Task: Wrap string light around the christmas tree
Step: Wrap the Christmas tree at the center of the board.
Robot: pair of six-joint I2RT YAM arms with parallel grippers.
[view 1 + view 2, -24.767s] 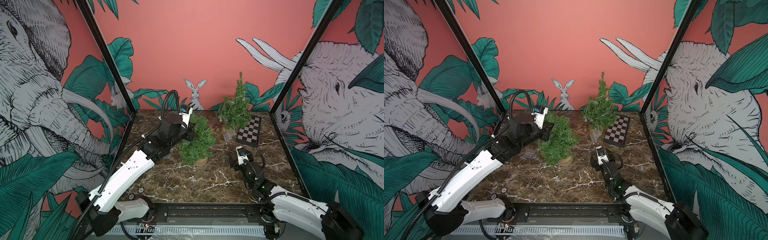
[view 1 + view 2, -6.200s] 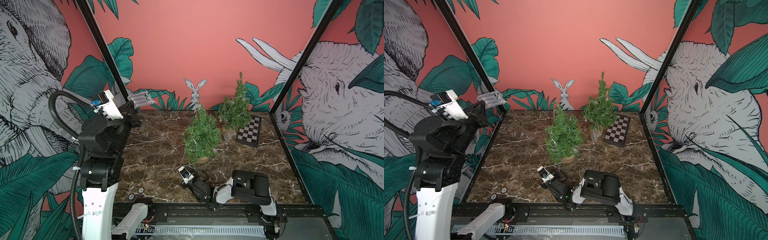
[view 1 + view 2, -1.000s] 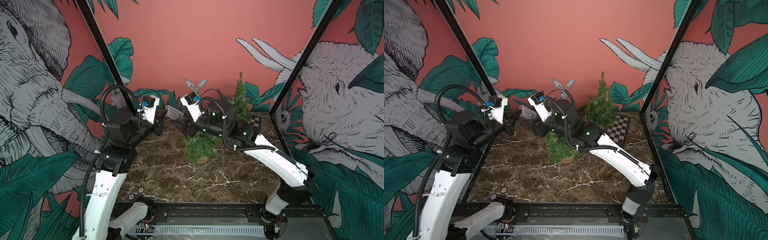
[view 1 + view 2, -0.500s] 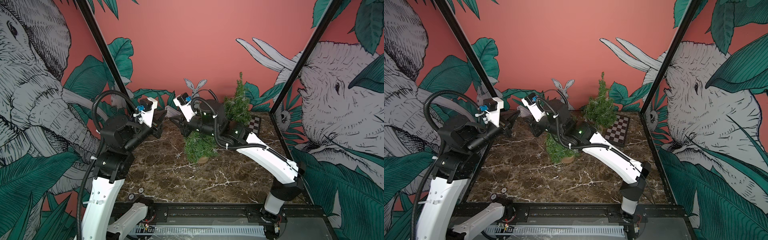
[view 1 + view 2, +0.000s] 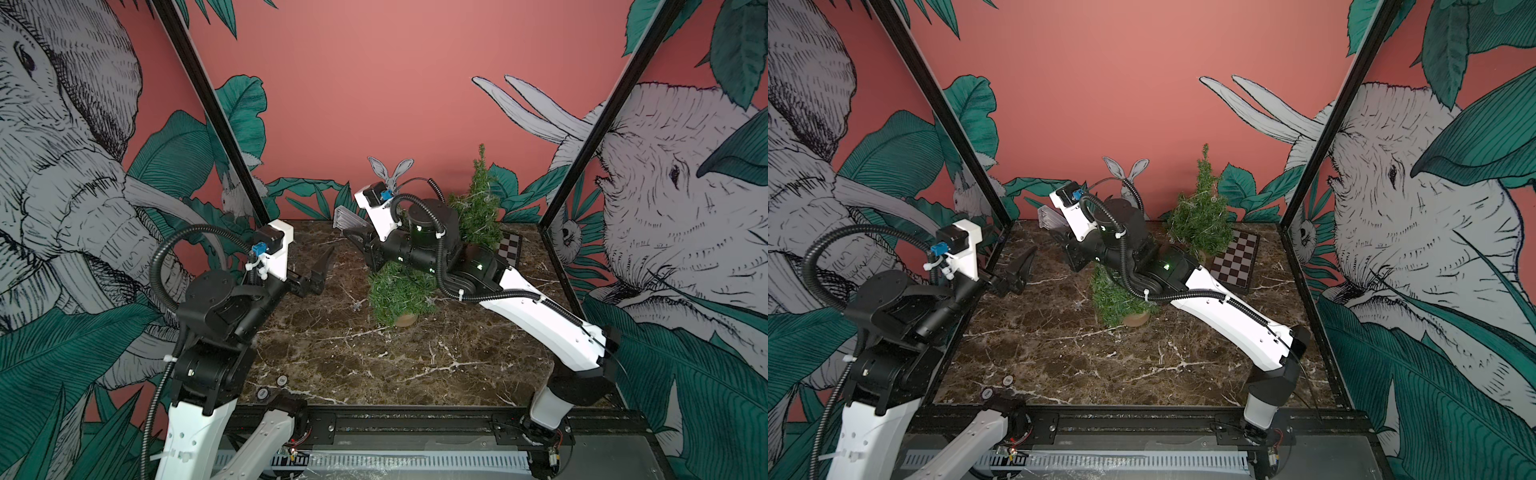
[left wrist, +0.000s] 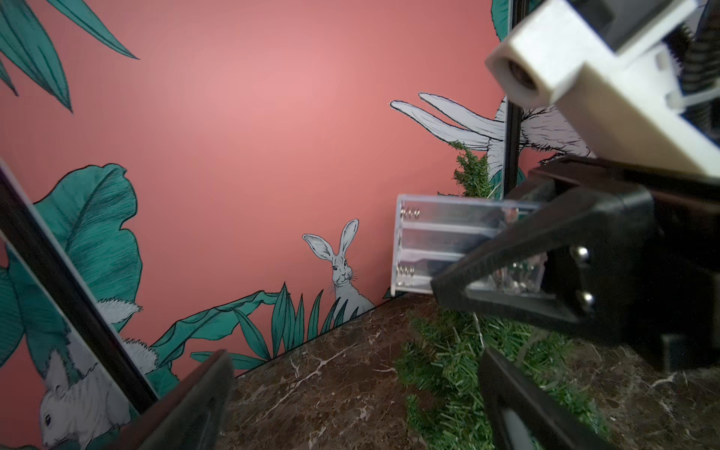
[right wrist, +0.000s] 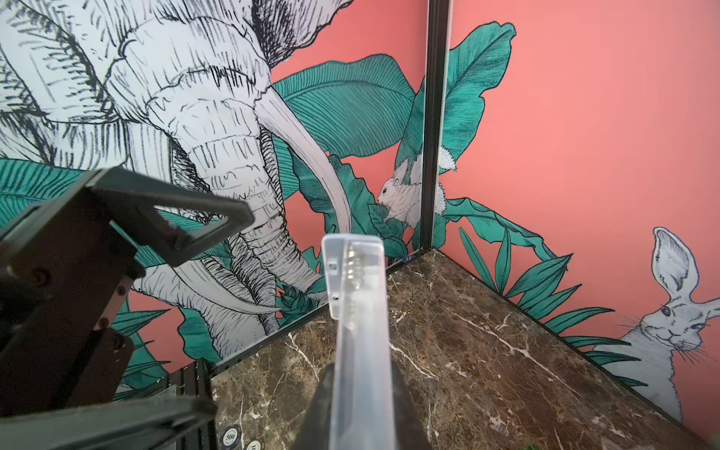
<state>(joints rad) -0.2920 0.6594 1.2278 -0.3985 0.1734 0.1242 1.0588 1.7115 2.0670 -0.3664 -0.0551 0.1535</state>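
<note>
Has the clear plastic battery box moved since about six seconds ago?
Yes. The clear plastic battery box has gone from the left hand to above the table's back middle, near the painted rabbit, now in the right hand.

1. Brown marble tabletop [image 5: 374,365]: near half open, from 4 round to 8 o'clock of the small green artificial christmas tree in its tan pot [image 5: 395,291].
2. Right arm lies over that tree's top, blocking from above.
3. Taller green tree [image 5: 1202,216] and black-and-white checkered board [image 5: 1235,257] crowd the 1–2 o'clock corner.
4. Two small round tokens [image 5: 996,386] at the near left edge.
5. Open gap between left gripper [image 5: 322,270] and clear plastic battery box [image 5: 347,218] at 11 o'clock.
</note>
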